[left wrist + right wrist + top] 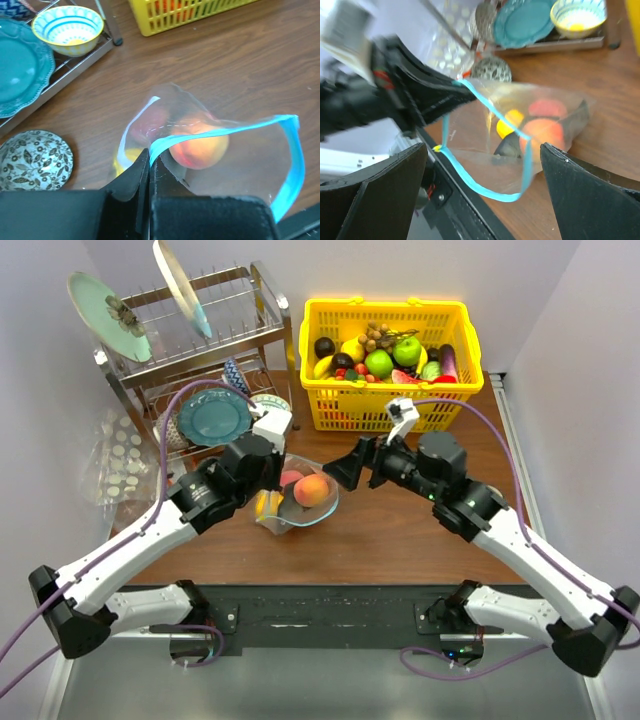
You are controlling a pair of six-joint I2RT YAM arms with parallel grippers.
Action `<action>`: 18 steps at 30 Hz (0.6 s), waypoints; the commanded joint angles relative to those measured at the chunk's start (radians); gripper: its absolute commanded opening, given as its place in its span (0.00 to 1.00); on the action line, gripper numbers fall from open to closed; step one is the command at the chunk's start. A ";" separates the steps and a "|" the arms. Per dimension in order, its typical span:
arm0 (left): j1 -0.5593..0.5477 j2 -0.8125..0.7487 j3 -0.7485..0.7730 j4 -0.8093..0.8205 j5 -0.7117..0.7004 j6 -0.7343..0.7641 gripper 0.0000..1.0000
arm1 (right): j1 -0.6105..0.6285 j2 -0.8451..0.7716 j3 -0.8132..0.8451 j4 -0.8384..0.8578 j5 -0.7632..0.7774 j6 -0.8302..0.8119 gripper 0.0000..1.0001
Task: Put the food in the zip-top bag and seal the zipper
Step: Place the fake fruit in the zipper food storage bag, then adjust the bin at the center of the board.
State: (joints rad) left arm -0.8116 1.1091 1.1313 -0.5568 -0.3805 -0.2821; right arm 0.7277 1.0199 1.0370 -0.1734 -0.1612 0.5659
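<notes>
On the brown table, the left gripper pinches the zipper of the zip-top bag at one end, while the right gripper, spread wide, faces its open mouth.

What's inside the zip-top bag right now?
Through the clear zip-top bag: a peach, a yellow piece and a red piece. Anything beneath them is hidden.

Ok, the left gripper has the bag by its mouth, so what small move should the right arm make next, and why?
Probably ease the right gripper forward onto the free side of the zipper and pinch it. The left gripper is shut on the strip, the bag gapes open with a peach inside, and the right gripper is open, facing that mouth.
</notes>
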 commanded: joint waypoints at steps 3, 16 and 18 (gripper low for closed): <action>0.006 -0.084 -0.114 0.199 -0.093 0.080 0.00 | 0.003 0.083 0.228 -0.239 0.233 -0.035 0.98; 0.005 -0.173 -0.254 0.304 -0.067 0.095 0.00 | -0.028 0.399 0.581 -0.416 0.492 -0.192 0.98; 0.005 -0.167 -0.255 0.298 -0.066 0.095 0.00 | -0.040 0.455 0.633 -0.413 0.512 -0.219 0.98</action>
State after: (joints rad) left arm -0.8116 0.9493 0.8829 -0.3347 -0.4492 -0.1970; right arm 0.7124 1.4002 1.5524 -0.5434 0.2485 0.4206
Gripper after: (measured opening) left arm 0.019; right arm 0.982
